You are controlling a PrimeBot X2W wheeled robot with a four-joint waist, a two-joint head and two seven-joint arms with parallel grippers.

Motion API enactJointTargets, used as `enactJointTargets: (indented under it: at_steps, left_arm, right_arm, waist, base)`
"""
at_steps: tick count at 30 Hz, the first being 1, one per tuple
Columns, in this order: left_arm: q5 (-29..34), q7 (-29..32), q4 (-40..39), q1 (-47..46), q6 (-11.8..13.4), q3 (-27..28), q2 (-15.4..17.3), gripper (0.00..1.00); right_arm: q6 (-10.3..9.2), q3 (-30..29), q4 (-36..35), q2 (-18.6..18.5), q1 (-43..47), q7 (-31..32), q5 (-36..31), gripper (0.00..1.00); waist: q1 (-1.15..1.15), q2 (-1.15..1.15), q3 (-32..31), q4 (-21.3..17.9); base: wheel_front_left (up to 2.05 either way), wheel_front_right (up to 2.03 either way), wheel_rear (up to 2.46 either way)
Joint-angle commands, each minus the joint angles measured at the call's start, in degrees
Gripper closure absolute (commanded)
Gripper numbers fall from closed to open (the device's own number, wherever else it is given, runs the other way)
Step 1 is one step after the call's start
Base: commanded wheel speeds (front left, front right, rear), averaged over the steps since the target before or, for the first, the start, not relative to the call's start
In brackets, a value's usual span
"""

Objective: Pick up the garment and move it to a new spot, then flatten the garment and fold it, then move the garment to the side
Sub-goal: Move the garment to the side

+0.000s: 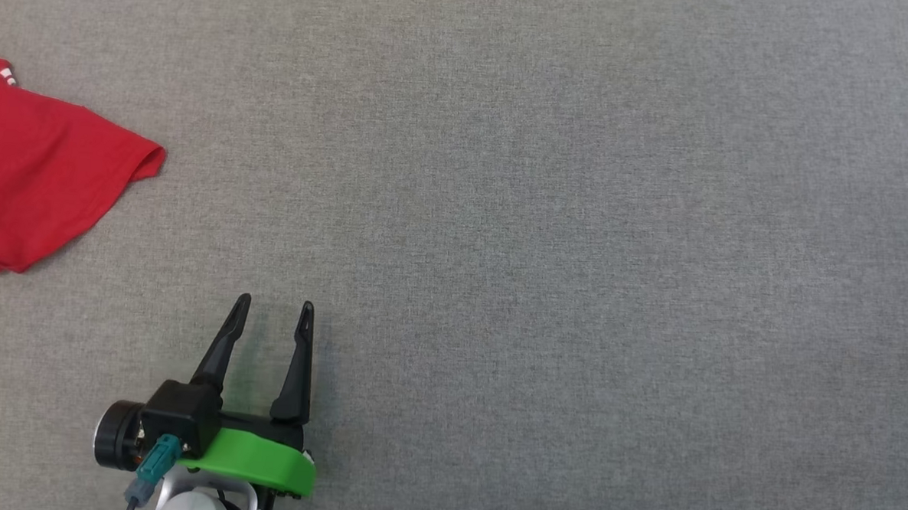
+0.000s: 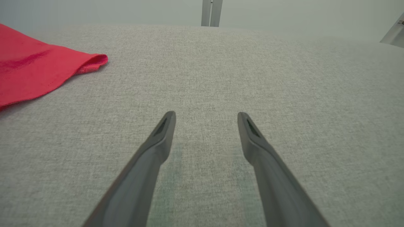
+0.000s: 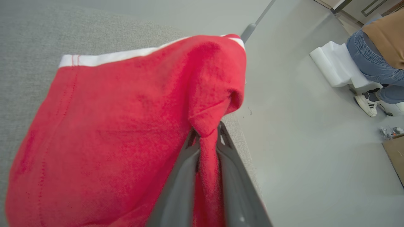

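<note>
So the right gripper (image 3: 206,130) is clamped on a fold of the red shirt (image 3: 110,126) by the desk (image 1: 578,214) edge, left gripper (image 1: 276,302) sits spread apart, shirt ahead and left of it

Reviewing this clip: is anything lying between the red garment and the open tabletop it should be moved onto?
Nothing visible. The right pincer is shut on a fold of the garment, and the grey tabletop beside it is bare apart from the open left pincer.

garment (image 3: 110,132): soft red cloth | counter (image 1: 577,253): rough grey woven cloth | fingers (image 2: 154,151): dark matt plastic | floor (image 3: 300,157): smooth grey
</note>
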Motion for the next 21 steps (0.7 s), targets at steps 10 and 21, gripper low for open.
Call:
enactJointTargets:
  at_steps: [10, 21]
  left_arm:
    - [-2.11, -0.04, -0.89, 2.58, 0.69, 2.26, 0.2, 0.0]
    - [-3.42, -0.04, -0.73, 7.31, 1.48, 5.44, 0.19, 0.0]
  right_arm:
    - [-0.11, -11.81, -8.13, 6.82, -0.81, -12.1, -19.81, 0.0]
    - [-0.11, -5.94, -37.45, 20.15, 22.06, -13.49, -14.86, 0.0]
  waist:
    - [0.0, 0.0, -3.96, -1.6]
    - [0.0, 0.0, -16.8, -2.85]
  base:
    - [0.0, 0.0, 0.0]
    - [0.0, 0.0, 0.0]
